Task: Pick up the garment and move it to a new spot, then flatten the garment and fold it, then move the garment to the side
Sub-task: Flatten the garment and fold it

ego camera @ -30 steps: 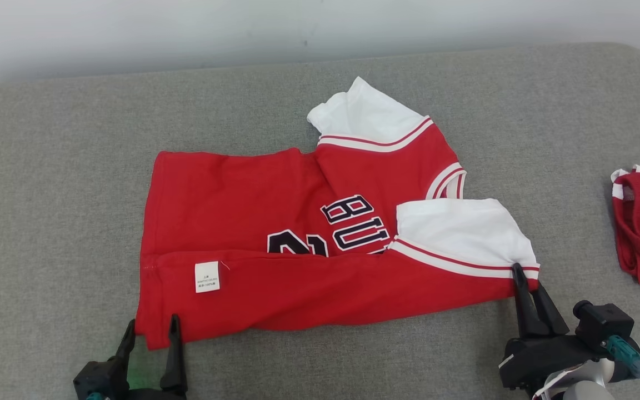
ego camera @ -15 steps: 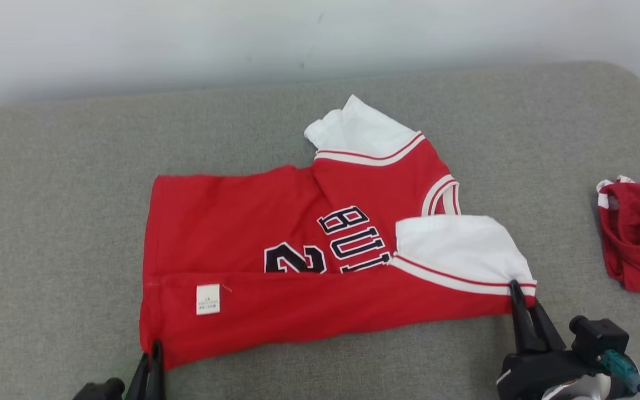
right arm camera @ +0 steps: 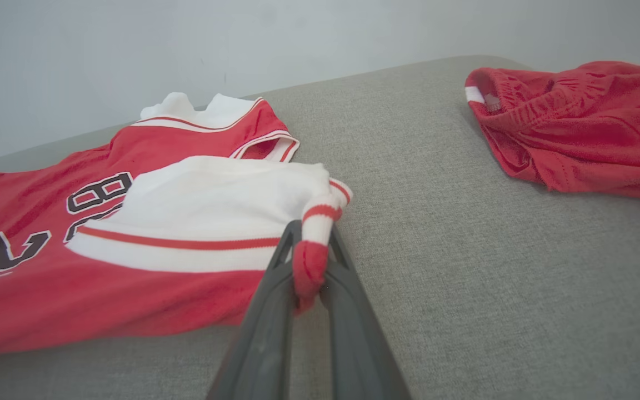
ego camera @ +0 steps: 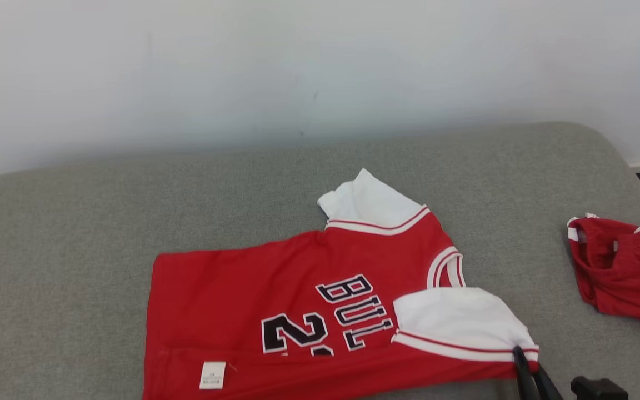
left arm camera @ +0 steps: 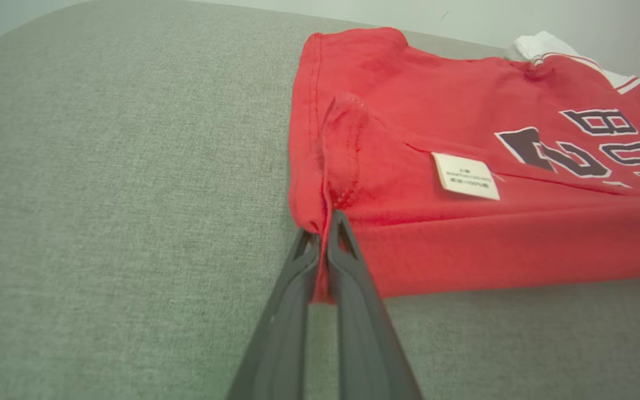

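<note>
The garment [ego camera: 298, 311] is a red jersey with white sleeves and dark lettering, lying on the grey cushion with its near long edge folded over. In the left wrist view my left gripper [left arm camera: 323, 222] is shut on the garment's [left arm camera: 464, 166] red hem corner, which bunches up between the fingers. My right gripper [right arm camera: 311, 244] is shut on the red-and-white sleeve edge of the garment [right arm camera: 186, 205]. In the head view my right gripper's fingertips [ego camera: 520, 355] pinch that sleeve corner at the bottom edge.
A second red piece of clothing [ego camera: 625, 272] lies crumpled at the right end of the grey cushion [ego camera: 75, 250], also seen as red clothing [right arm camera: 575, 128] in the right wrist view. A pale wall [ego camera: 298, 66] stands behind the cushion.
My left gripper went from open around the hem corner to shut on it. The head camera tilted up, so the jersey sits lower in the picture and the left gripper left the frame.
</note>
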Controlling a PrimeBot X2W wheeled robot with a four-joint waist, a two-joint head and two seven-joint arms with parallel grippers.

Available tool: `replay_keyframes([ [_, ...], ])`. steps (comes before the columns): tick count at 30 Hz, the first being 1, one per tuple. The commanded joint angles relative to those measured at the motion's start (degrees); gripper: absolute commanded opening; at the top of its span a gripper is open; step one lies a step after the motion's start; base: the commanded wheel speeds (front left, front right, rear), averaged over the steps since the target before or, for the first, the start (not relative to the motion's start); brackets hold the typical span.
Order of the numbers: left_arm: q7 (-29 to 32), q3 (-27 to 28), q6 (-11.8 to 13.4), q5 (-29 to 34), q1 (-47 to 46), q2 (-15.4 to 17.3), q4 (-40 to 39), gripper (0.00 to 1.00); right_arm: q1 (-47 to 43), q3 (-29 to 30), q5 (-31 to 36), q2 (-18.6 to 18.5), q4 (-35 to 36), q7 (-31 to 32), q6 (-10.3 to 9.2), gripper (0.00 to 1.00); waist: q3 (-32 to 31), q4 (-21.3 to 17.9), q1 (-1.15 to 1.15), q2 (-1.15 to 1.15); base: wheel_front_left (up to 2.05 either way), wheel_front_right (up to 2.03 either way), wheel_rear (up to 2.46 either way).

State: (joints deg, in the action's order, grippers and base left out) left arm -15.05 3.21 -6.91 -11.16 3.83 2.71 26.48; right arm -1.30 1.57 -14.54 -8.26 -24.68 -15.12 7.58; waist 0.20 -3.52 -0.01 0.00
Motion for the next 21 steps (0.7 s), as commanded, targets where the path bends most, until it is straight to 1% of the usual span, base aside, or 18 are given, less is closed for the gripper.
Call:
replay_keyframes([
  [1,-0.17,0.31,0.13,-0.02,1.22,0.34,0.43,0.00,-1.12,0.28,-0.46,0.02,0.07,0.03,-0.19,0.00,-1.11,-0.16,0.01,0.00,0.00,0.00,0.00],
  [6,-0.17,-0.47,0.51,-0.86,1.96,0.33,2.10,0.00,-2.32,-0.22,-0.16,0.28,-1.20,0.03,-0.19,0.00,-1.13,0.20,0.01,0.00,0.00,0.00,0.00],
  [8,-0.17,-0.89,0.53,-0.91,1.26,0.34,2.45,0.56,-1.97,-0.53,0.23,0.39,-1.64,0.03,-0.19,0.00,-0.76,0.35,0.01,0.00,0.00,0.00,0.00],
  [9,-0.17,-1.13,0.57,-0.78,0.93,0.32,2.59,1.00,-1.68,-0.65,0.35,0.41,-1.88,0.03,-0.19,0.31,-0.57,0.41,0.01,0.00,0.00,0.00,0.00],
  [10,-0.17,-1.48,0.54,-0.82,0.70,0.30,2.92,1.00,-1.40,-0.83,0.49,0.36,-2.20,0.03,-0.19,0.47,-0.35,0.50,0.01,0.00,0.00,0.00,0.00],
  [11,-0.17,-1.88,0.50,-0.36,0.36,0.28,3.11,1.00,-1.00,-0.89,0.55,0.37,-2.41,0.03,-0.19,0.81,-0.12,0.56,0.01,0.00,0.00,0.00,0.00],
  [12,-0.17,-2.11,0.53,0.08,-0.10,0.28,3.10,1.00,-0.53,-0.70,0.55,0.43,-2.44,0.03,-0.18,1.00,0.15,0.65,0.01,0.00,0.00,0.00,0.00],
  [16,-0.17,-1.98,1.22,-0.49,-1.07,0.22,1.83,1.00,0.75,1.01,1.19,0.44,-1.41,0.03,-0.18,1.00,1.26,1.08,0.01,0.00,0.00,0.00,0.00],
  [21,-0.17,-1.25,1.10,0.27,-4.85,0.26,0.66,1.00,3.73,2.29,1.62,0.19,-0.01,0.03,-0.18,1.00,3.72,1.76,0.01,0.00,0.00,0.00,0.00],
])
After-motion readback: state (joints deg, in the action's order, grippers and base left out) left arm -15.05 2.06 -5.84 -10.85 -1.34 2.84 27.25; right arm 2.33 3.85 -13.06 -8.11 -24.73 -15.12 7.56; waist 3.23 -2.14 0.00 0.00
